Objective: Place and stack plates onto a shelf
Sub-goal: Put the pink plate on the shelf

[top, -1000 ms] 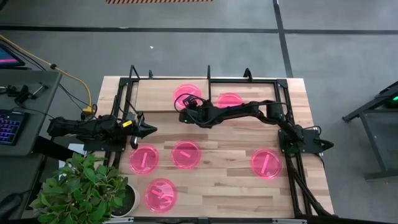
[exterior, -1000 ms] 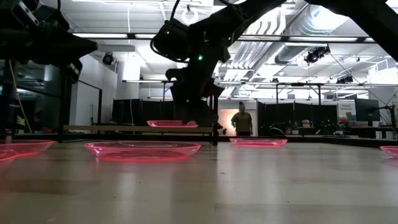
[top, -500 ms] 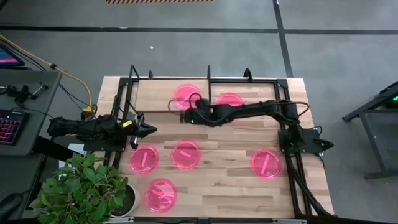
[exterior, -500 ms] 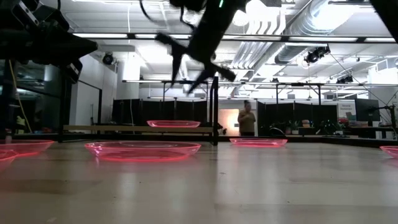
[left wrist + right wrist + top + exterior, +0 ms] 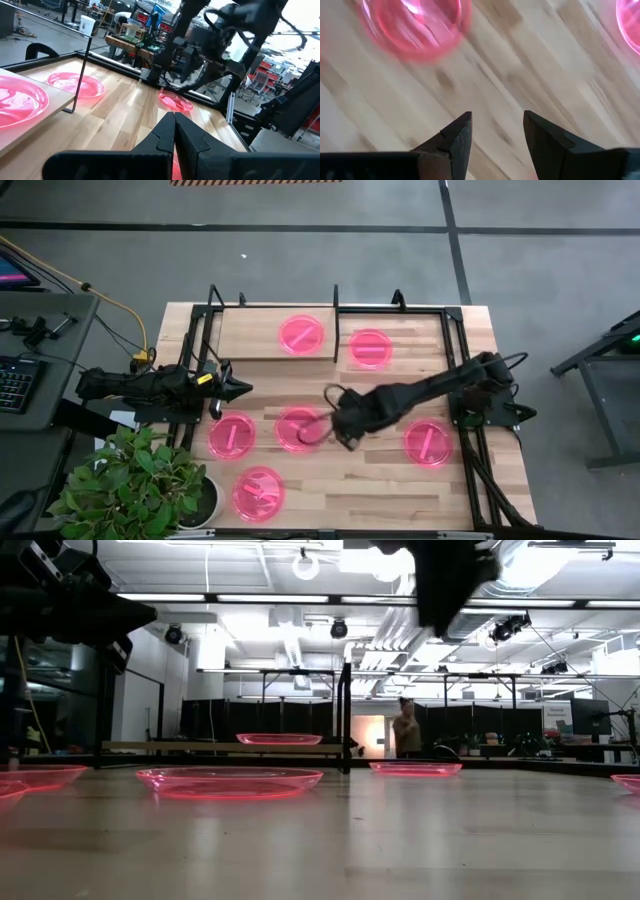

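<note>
Several pink-red plates show in the high view. One point(image 5: 302, 334) lies flat on the light-wood shelf point(image 5: 250, 340), and the others lie on the tabletop, among them a far one point(image 5: 370, 347), a middle one point(image 5: 299, 428) and a right one point(image 5: 428, 442). My right gripper point(image 5: 332, 430) hangs open above the bare wood, just right of the middle plate point(image 5: 415, 25), and touches nothing. Its fingers point(image 5: 460, 137) stand apart in the right wrist view. My left gripper point(image 5: 240, 388) is shut point(image 5: 174, 131) and waits at the table's left side.
The shelf's black tube frame point(image 5: 335, 330) stands along the far part of the table. Two more plates point(image 5: 232, 434) point(image 5: 258, 492) lie near the left and near edges. A potted plant point(image 5: 140, 480) sits off the near-left corner. A person point(image 5: 406, 730) stands in the room behind.
My right gripper has drawn away from the plate on the shelf, risen, and swung toward the table's near edge. It now hangs beside the middle plate. The shelf plate stays flat where it was. My left arm has kept still.
</note>
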{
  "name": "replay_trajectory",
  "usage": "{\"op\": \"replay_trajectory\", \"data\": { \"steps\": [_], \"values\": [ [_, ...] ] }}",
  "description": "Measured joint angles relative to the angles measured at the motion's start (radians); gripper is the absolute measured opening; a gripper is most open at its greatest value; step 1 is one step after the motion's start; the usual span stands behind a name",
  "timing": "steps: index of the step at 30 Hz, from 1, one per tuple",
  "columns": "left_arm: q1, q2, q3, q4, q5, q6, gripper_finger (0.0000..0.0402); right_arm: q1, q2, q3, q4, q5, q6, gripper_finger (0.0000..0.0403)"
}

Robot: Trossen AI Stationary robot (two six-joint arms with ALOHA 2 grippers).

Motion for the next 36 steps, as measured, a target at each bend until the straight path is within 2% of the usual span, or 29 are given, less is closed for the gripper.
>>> {"op": "replay_trajectory", "data": {
  "steps": [4, 6, 9, 12, 14, 17, 20, 23, 26, 31, 33, 36],
  "values": [
    [0.0, 0.0, 0.0, 0.0, 0.0, 0.0, 0.0001, 0.058, -0.017, -0.014, -0.045, -0.013, -0.074, 0.016],
    [0.0, 0.0, 0.0, 0.0, 0.0, 0.0, 0.0001, 0.074, -0.06, -0.08, -0.025, -0.022, -0.098, 0.0159],
    [0.0, 0.0, 0.0, 0.0, 0.0, -0.009, 0.0001, 0.089, -0.178, -0.264, 0.033, -0.058, -0.07, 0.0149],
    [0.0, 0.0, 0.0, 0.001, 0.0, -0.037, 0.0001, 0.098, -0.356, -0.482, 0.155, -0.082, 0.004, 0.013],
    [0.0, 0.0, 0.0, 0.003, 0.0, -0.056, 0.0001, 0.1, -0.48, -0.621, 0.295, -0.082, 0.057, 0.0118],
    [0.0, 0.0, 0.0, 0.037, 0.0, -0.096, 0.0001, 0.096, -0.648, -0.807, 0.622, -0.049, 0.105, 0.0101],
    [0.0, 0.0, 0.0, 0.117, -0.005, -0.145, 0.0001, 0.085, -0.765, -0.962, 1.007, 0.055, 0.13, 0.0091],
    [0.0, 0.0, 0.0, 0.224, -0.039, -0.2, 0.0001, 0.077, -0.818, -1.077, 1.343, 0.165, 0.112, 0.009],
    [0.0, 0.0, 0.0, 0.32, -0.111, -0.235, 0.0001, 0.077, -0.824, -1.136, 1.545, 0.231, 0.025, 0.009],
    [0.0, 0.0, 0.0, 0.431, -0.243, -0.246, 0.0001, 0.077, -0.817, -1.135, 1.605, 0.326, -0.067, 0.009],
    [0.0, 0.005, 0.005, 0.436, -0.244, -0.285, 0.0002, 0.076, -0.816, -1.119, 1.607, 0.359, -0.085, 0.009],
    [-0.001, 0.057, 0.054, 0.319, -0.157, -0.398, 0.0019, 0.075, -0.816, -1.098, 1.606, 0.404, -0.115, 0.009]
  ]
}}
